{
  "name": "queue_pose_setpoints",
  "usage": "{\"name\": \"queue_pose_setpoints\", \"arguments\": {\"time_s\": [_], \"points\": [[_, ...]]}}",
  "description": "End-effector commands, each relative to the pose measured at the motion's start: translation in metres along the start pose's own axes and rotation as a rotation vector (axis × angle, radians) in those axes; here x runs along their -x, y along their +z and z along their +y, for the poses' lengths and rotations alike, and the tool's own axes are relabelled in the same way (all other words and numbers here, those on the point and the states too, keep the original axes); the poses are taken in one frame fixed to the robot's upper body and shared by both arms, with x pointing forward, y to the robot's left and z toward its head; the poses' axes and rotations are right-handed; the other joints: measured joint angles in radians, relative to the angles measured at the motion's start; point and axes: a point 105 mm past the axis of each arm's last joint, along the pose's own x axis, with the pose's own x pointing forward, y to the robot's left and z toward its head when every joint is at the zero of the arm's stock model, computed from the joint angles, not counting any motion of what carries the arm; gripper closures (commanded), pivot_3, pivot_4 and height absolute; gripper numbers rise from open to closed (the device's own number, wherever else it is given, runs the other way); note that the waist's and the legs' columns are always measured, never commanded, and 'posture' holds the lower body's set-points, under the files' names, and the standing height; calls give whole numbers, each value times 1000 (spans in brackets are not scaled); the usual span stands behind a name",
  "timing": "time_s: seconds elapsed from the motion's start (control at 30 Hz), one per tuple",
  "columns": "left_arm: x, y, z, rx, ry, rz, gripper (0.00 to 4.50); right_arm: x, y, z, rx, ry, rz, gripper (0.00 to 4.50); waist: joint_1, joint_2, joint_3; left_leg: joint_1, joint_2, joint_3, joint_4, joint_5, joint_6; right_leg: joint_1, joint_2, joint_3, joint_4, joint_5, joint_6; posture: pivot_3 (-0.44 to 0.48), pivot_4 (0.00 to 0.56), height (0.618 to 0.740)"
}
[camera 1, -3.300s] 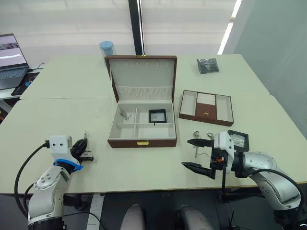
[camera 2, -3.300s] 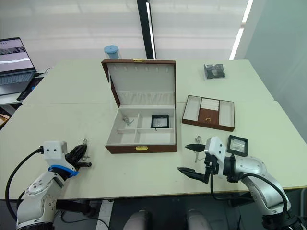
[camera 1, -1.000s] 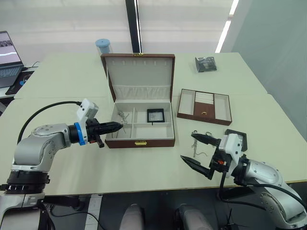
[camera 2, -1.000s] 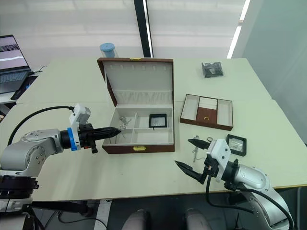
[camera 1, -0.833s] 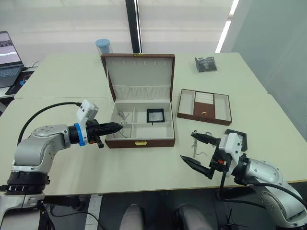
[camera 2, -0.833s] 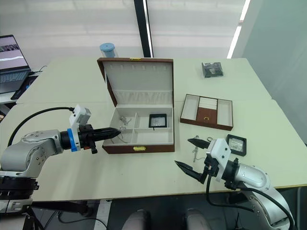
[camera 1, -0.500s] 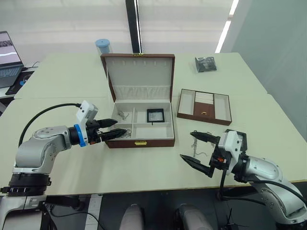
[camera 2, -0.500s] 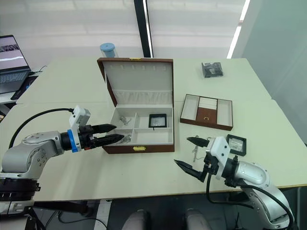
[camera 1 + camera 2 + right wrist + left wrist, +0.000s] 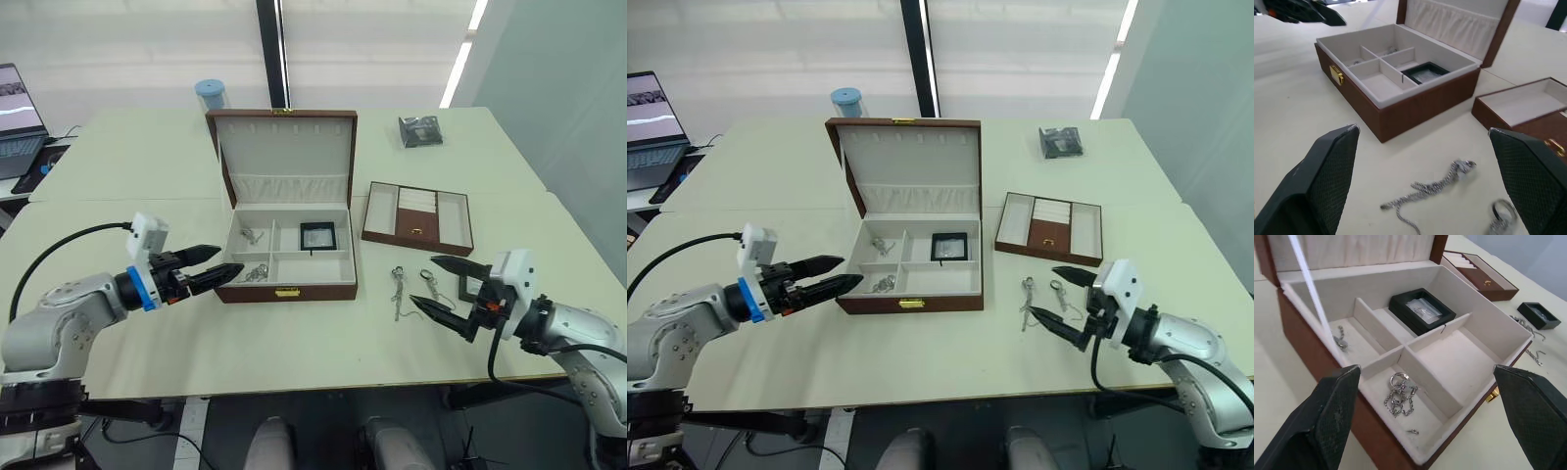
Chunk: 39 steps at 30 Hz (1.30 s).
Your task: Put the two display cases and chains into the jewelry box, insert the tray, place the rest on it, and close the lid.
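Observation:
The jewelry box [image 9: 286,290] stands open at mid-table with its lid [image 9: 285,147] upright. One display case [image 9: 320,235] lies in its back right compartment. A chain [image 9: 253,235] rests in the back left compartment and another chain [image 9: 1399,396] in the front left one. My left gripper [image 9: 231,258] is open and empty, just left of the box's front corner. Two more chains [image 9: 398,291] lie on the table right of the box, with my right gripper [image 9: 422,281] open beside them. The second display case [image 9: 1539,315] lies past those chains. The tray [image 9: 418,217] sits right of the box.
A dark shiny packet [image 9: 421,131] lies at the far right of the table. A blue cup [image 9: 209,96] stands behind the lid, and a laptop [image 9: 20,98] sits at the far left. Bare tabletop stretches in front of the box.
My left gripper opened, let a chain fall into the front left compartment and drew back to the left. My right gripper shifted right, uncovering the chains on the table.

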Motion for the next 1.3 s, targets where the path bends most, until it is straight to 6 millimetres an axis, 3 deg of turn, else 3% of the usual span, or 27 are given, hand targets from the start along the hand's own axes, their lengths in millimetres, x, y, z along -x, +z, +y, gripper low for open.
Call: {"name": "queue_pose_setpoints", "arguments": {"time_s": [0.03, 0.23, 0.33, 0.67, 0.9, 1.3], "points": [[33, 5, 11, -22, 113, -19, 17, 28, -2, -22, 3, -80, 23, 0, -2, 0, 0, 0, 0, 0, 0, 0, 0, 0, 0, 0, 0, 0, 0, 0, 150, 740], [77, -9, 37, -21, 309, 11, 17, 66, -21, -57, -24, -219, 102, 0, 0, 0, 0, 2, 0, 1, 0, 0, 0, 1, -1, 0, 0, 0, 0, 0, 150, 740], [88, -15, 41, -13, 361, 15, 17, 78, -28, -68, -27, -277, 123, 0, 0, 0, 0, 2, 0, 1, 0, 0, 0, 0, -2, 1, 0, 0, 0, 0, 150, 740], [117, -33, 51, -40, 543, 0, 17, 97, -58, -81, -74, -385, 162, 0, -1, 0, 0, 2, 0, 2, -1, 0, 0, 1, -3, 1, 0, 0, 0, 0, 150, 740], [123, -41, 49, -39, 570, 17, 17, 101, -61, -85, -71, -399, 162, 0, 0, 0, 0, 2, 0, 3, -1, 0, 0, 1, -3, 1, 0, 0, 0, 0, 150, 740], [108, -46, 42, -44, 533, 18, 17, 101, -59, -86, -61, -389, 165, 0, 0, 0, 0, 2, 0, 4, -1, 0, 0, 1, -3, 1, 0, 0, 0, 0, 150, 740]]}}
